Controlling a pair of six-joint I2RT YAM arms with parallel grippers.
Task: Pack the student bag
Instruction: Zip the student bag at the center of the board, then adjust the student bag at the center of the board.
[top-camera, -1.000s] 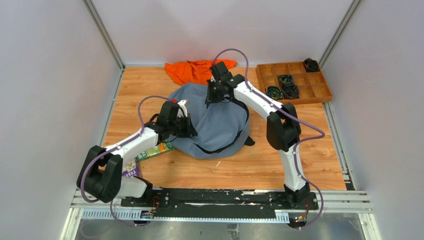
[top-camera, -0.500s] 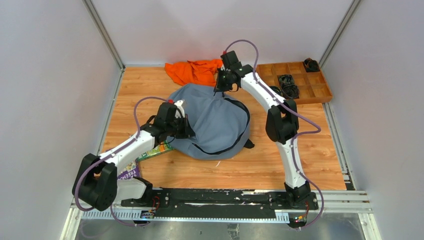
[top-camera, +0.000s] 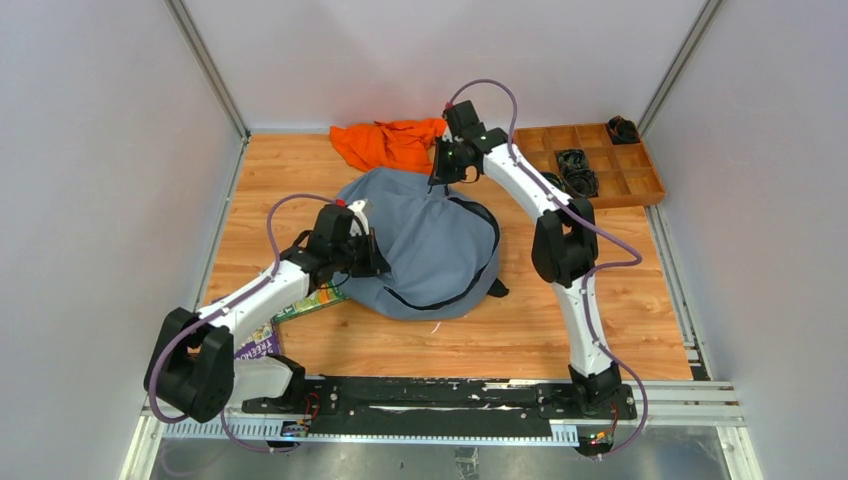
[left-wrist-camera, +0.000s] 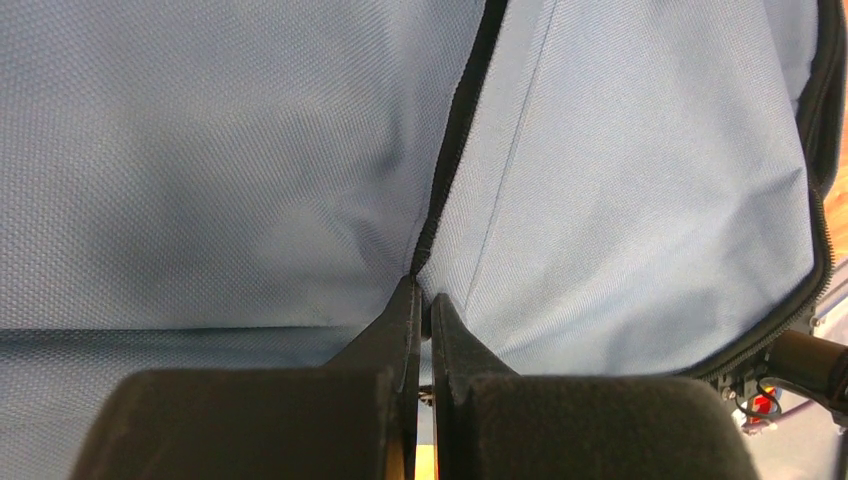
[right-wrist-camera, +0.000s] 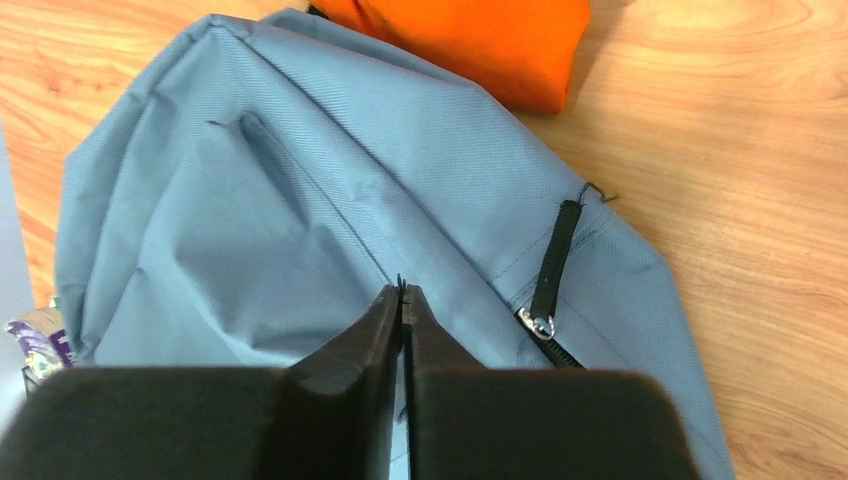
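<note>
The student bag (top-camera: 430, 250) is a large grey-blue backpack lying in the middle of the wooden table. My left gripper (top-camera: 372, 256) is at its left edge. In the left wrist view the gripper (left-wrist-camera: 421, 290) is shut on the bag's fabric (left-wrist-camera: 620, 200) right at a dark zipper line (left-wrist-camera: 455, 130). My right gripper (top-camera: 444, 176) is at the bag's far top edge. In the right wrist view the gripper (right-wrist-camera: 401, 290) is shut, with a crease of the bag (right-wrist-camera: 250, 260) running up to its tips. A black zipper pull (right-wrist-camera: 555, 255) hangs free to its right.
An orange cloth (top-camera: 392, 140) lies just behind the bag and shows in the right wrist view (right-wrist-camera: 480, 40). A wooden compartment tray (top-camera: 628, 183) with dark coiled items stands at the far right. Books (top-camera: 312, 300) lie under the left arm, and another (top-camera: 262, 342) is nearer the base.
My right gripper moved from the middle top of the bag back and to the right, drawing the bag's top edge with it. The left arm barely shifted.
</note>
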